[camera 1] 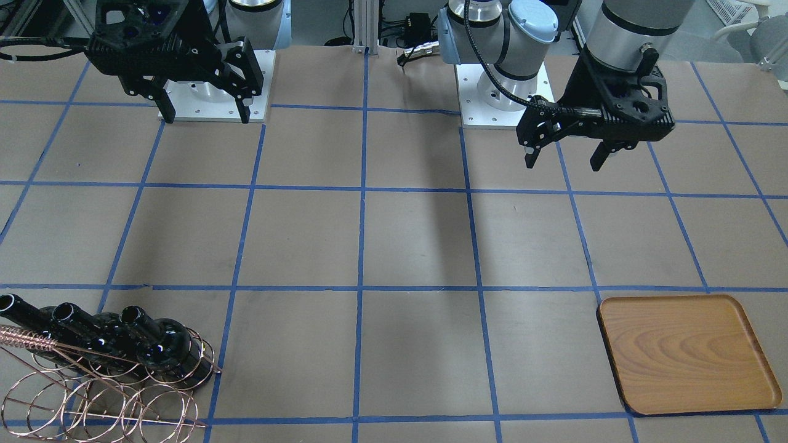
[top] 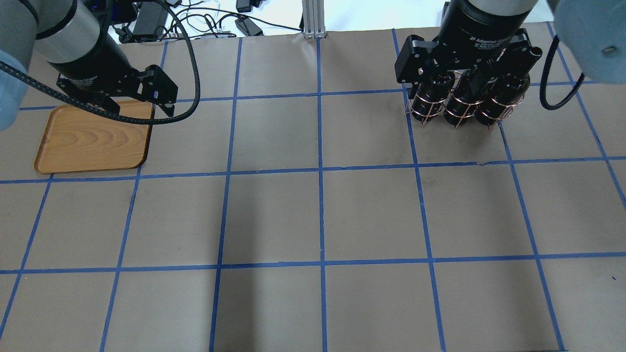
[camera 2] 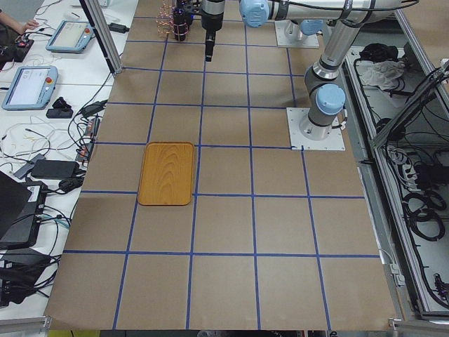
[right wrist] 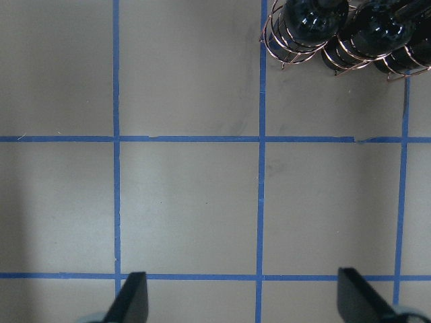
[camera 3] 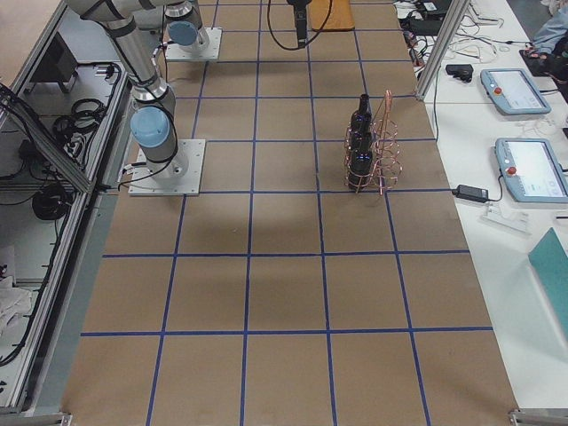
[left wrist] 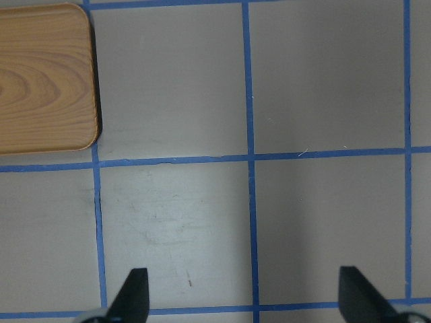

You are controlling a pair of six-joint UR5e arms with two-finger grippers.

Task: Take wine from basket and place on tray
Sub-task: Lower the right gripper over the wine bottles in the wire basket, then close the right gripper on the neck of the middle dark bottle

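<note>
Three near-black wine bottles [camera 1: 154, 344] stand in the copper wire basket [camera 1: 104, 400] at the table's far edge on my right side. They also show in the overhead view [top: 462, 105] and at the top of the right wrist view [right wrist: 316, 17]. The wooden tray [camera 1: 686, 354] lies flat and bare on my left side; it also shows in the left wrist view [left wrist: 40, 74]. My right gripper [camera 1: 206, 117] is open and empty, held high and short of the basket. My left gripper [camera 1: 563, 160] is open and empty, held above the table near the tray.
The brown table [camera 1: 418, 246] carries a grid of blue tape. The arm bases [camera 1: 498, 104] are bolted on the robot's side. In the side view, tablets and cables [camera 3: 515, 89] lie on a bench beyond the basket's edge of the table.
</note>
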